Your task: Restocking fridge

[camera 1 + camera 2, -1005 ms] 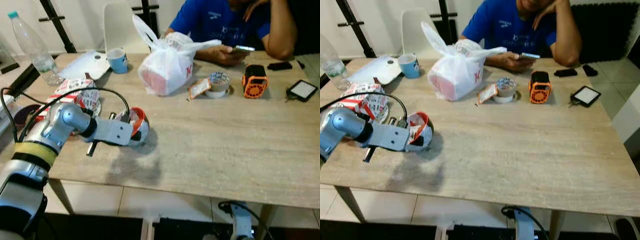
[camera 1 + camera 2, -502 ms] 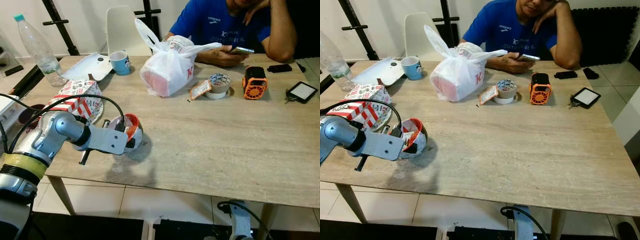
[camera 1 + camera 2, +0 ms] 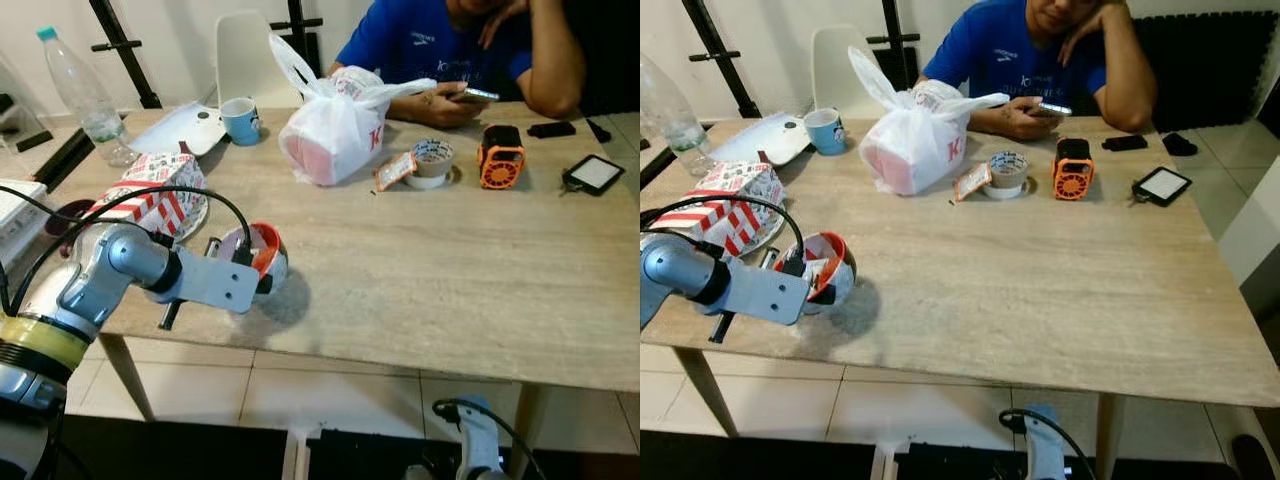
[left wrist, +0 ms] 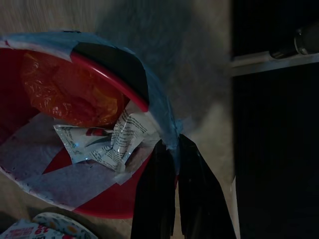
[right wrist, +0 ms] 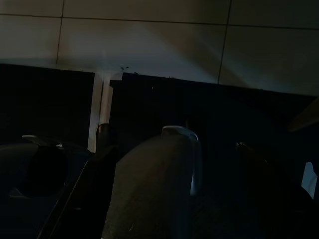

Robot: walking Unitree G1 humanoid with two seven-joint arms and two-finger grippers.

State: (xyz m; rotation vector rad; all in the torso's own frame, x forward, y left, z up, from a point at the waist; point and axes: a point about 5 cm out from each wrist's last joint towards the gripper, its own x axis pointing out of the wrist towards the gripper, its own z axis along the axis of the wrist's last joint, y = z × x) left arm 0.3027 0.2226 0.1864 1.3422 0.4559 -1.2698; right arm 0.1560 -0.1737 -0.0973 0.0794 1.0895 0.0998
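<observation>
Left gripper (image 4: 167, 149) low over the near left part of the table (image 3: 450, 270), fingers (image 4: 154, 199) pinched on the rim of a red bowl (image 3: 255, 258). Wrist view: the two black fingers close together, the rim and a flap of pale film caught between them. Bowl tilted, mouth turned back toward the arm. Inside it: crumpled orange wrap (image 4: 75, 94) and a printed sachet (image 4: 107, 144).

Just behind the gripper, further along the table's left side: a red-and-white box (image 3: 150, 195) on a plate (image 3: 190, 222). Well beyond that, at the far left corner, a clear bottle (image 3: 85, 95), a white tray (image 3: 185, 128) and a blue cup (image 3: 240, 120) beside it.

Ahead and to the right of the gripper, well apart: a white knotted bag (image 3: 335, 135), pink shape showing through. Past the bag, further right: a tape roll (image 3: 432, 163) with a tag (image 3: 395, 172) touching it, then an orange device (image 3: 500, 158), then a small black tablet (image 3: 592, 174).

A person in a blue shirt (image 3: 430, 45) sits at the far edge, phone (image 3: 475, 95) in hand.

Right gripper (image 5: 149, 199) hangs below the table edge, very dark; floor tiles (image 5: 149, 45) made out beyond it. Cannot tell how its fingers stand.
</observation>
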